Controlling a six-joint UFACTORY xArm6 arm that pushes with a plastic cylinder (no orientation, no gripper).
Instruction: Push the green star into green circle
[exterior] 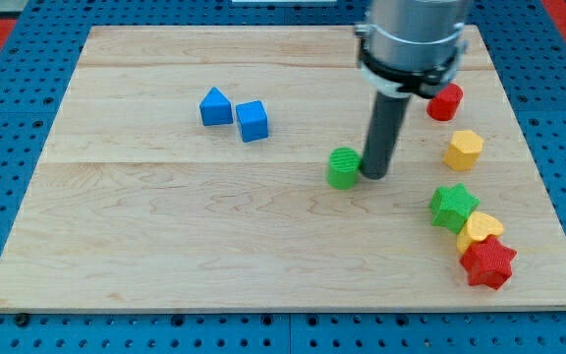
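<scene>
A: Quick pass, left to right. What's on the board?

B: Upper left of centre: a blue triangular block (215, 106) and a blue cube (252, 121), just beside each other, maybe touching. Both well out of the way. The wooden table top (165, 226) is pale planks, smooth, with faint grain.

A: And the target?

B: The green circle (343, 168) sits mid-frame, a short ribbed cylinder. My tip (374, 175) is just right of it, touching or nearly so; I can't tell which.

A: Claw state?

B: No claw on this rig, only a dark straight rod, so nothing opens, closes or holds.

A: Where's the star?

B: The green star (454, 206) is lower right of centre, well apart from the circle. Just below it is a yellow heart (481, 229), touching it as far as I can see, then a red star (488, 264) against the heart. Above them are a yellow block (464, 148) and a red block (445, 101); their shapes are unclear.

A: How will it handle?

B: My guess is light, stiff plastic or painted wood that slides easily. The points make it prone to spinning, so I'd press on its right side, in the notch between two points, and push left and slightly up. The heart may drag along.
</scene>
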